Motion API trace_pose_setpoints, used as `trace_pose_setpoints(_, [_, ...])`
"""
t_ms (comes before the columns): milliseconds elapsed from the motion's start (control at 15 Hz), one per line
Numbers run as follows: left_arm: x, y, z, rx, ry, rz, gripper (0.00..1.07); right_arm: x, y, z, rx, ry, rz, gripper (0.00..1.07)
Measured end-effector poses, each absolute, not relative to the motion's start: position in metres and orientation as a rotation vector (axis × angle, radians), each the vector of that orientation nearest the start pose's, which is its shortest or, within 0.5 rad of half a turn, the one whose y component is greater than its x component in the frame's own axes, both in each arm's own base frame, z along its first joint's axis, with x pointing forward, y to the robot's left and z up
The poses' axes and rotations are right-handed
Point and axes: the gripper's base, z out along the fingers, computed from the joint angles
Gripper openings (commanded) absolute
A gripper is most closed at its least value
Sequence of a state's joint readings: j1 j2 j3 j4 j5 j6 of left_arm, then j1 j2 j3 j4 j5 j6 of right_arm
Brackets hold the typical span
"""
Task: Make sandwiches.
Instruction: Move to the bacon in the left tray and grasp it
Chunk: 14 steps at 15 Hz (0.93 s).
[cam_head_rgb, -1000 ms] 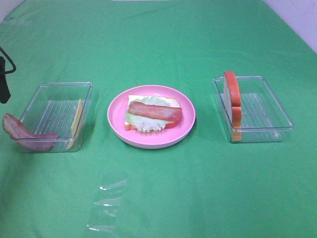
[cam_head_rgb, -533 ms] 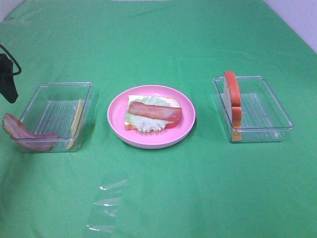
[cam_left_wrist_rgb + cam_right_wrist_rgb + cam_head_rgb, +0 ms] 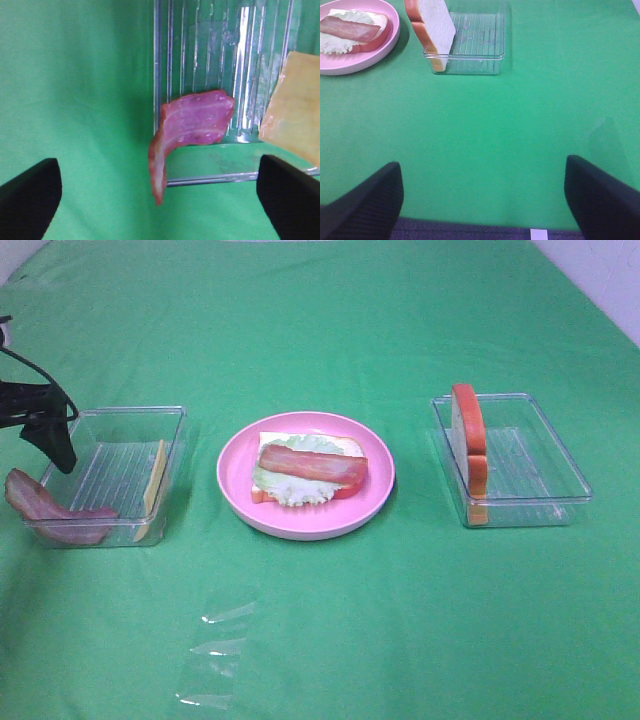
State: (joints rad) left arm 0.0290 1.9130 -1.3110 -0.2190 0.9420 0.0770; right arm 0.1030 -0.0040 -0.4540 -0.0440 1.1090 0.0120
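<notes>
Green cloth (image 3: 330, 620), sandwich (image 3: 305, 472) half-built on plate (image 3: 240, 502) at centre: bread, lettuce, bacon so far. Left claw (image 3: 52, 435) spread wide, empty, poised by spare bacon (image 3: 192, 125) draped over tray (image 3: 120, 430) rim, likely the next pick. Right claw (image 3: 482, 195) spread too, idle, well short of bread tray (image 3: 530, 450).

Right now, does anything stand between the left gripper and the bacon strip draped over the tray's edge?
Nothing visible does. The left gripper, jaws open, hangs above the bacon strip, which droops over the clear tray's rim. The cheese slice leans apart, to one side.
</notes>
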Motion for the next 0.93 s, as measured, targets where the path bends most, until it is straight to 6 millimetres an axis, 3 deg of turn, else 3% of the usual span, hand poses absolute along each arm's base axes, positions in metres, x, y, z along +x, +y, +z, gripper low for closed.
trace_pose_setpoints(133, [0.3742, -0.0073, 0.1688, -0.116, 3.035, -0.308, 0.97, -0.0023, -0.0038, 0.2607, -0.095, 2.132, 0.014, 0.84])
trace_pose_setpoints(533, [0.3749, -0.0082, 0.1649, -0.128, 3.043, -0.324, 0.85, -0.0023, -0.0038, 0.2607, -0.095, 2.132, 0.014, 0.84])
trace_pose_setpoints(667, [0.3749, -0.0082, 0.1649, -0.163, 3.044, -0.326, 0.63, -0.0023, -0.0038, 0.2607, -0.095, 2.132, 0.014, 0.84])
trace_pose_setpoints(733, [0.3748, -0.0081, 0.1649, -0.21, 3.044, -0.327, 0.3, -0.0023, -0.0038, 0.2607, -0.095, 2.132, 0.014, 0.84])
trace_pose_setpoints(933, [0.3742, -0.0078, 0.1647, -0.227, 3.051, -0.322, 0.0, -0.0023, -0.0038, 0.2607, -0.095, 2.132, 0.014, 0.84])
